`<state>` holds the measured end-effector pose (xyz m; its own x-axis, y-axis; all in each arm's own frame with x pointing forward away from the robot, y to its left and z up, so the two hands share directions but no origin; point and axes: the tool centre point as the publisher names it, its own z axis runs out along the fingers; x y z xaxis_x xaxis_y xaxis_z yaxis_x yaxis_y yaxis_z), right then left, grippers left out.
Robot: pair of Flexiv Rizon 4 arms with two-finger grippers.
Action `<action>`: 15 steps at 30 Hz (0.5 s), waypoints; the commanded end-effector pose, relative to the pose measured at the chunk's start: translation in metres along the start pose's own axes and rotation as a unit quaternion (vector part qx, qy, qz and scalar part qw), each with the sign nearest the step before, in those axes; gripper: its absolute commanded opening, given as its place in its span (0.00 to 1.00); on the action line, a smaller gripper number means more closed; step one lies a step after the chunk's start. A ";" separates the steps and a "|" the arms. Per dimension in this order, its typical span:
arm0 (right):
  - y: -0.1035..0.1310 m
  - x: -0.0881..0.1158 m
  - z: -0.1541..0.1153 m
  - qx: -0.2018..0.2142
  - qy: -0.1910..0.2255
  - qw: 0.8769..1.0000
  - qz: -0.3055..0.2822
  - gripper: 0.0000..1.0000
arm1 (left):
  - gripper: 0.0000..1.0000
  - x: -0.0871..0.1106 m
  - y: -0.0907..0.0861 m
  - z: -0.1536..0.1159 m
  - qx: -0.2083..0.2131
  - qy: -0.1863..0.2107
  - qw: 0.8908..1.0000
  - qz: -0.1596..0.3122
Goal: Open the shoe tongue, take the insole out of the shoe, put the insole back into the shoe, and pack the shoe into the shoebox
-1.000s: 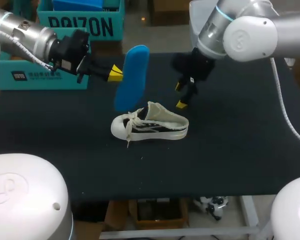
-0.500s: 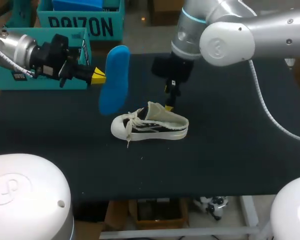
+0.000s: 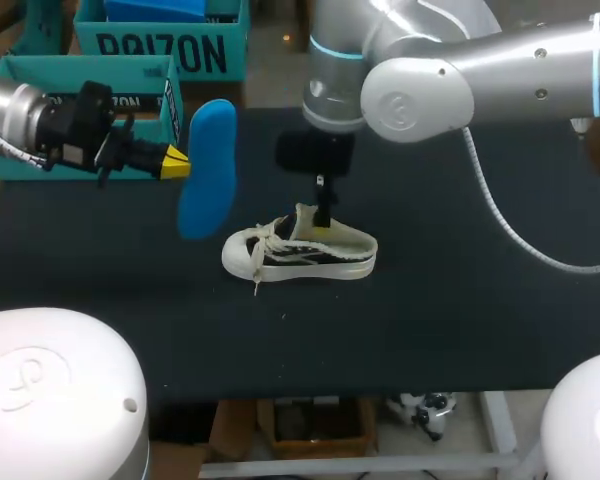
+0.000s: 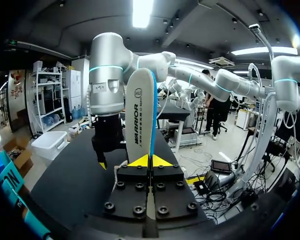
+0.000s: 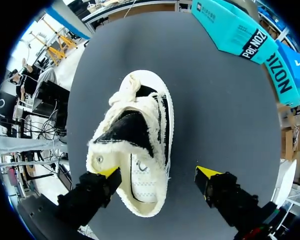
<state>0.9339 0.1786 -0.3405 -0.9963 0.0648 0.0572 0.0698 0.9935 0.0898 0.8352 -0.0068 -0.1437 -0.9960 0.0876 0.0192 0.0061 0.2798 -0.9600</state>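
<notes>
Black table takes up most of what I can see. My right arm comes in from the right and reaches past the middle. My left arm is raised at the left edge.

A teal shoebox sits at the back left of the table, right behind my left arm, and a second teal box is further back.

The shoe is around the middle of the table, standing on its sole with the toe pointing to my left. It's white with black side panels, loose laces and a frayed collar, and the right wrist view looks straight down into the opening.

The blue insole is out of the shoe. It's up in the air, roughly on end, between the shoebox and the shoe's toe, and not touching either one.

My left gripper is clamped tight on the insole's edge, with both yellow tips pressed against it from either side.

My right gripper hangs spread wide over the heel end. One fingertip sits right at the heel collar, the other is over bare table beside the shoe, and it's got nothing in it.
</notes>
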 end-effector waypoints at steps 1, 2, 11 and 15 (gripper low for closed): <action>0.005 -0.004 0.008 0.015 0.001 1.000 0.004 1.00 | 0.00 0.000 0.002 -0.001 0.002 0.002 1.000 -0.001; 0.006 -0.004 0.009 0.014 0.000 1.000 0.005 1.00 | 0.00 0.000 0.003 -0.001 0.002 0.003 1.000 -0.001; 0.011 -0.001 0.007 0.001 -0.017 1.000 0.016 0.00 | 0.00 -0.001 0.003 -0.001 0.002 0.010 1.000 0.002; 0.013 0.000 0.005 0.015 -0.020 0.999 0.027 0.00 | 0.00 -0.001 0.003 -0.002 0.004 0.014 1.000 0.004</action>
<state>0.9372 0.1890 -0.3472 -0.9929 0.1155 0.0268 0.1172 0.9905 0.0718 0.8340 -0.0061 -0.1451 -0.9939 0.1090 0.0192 0.0118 0.2770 -0.9608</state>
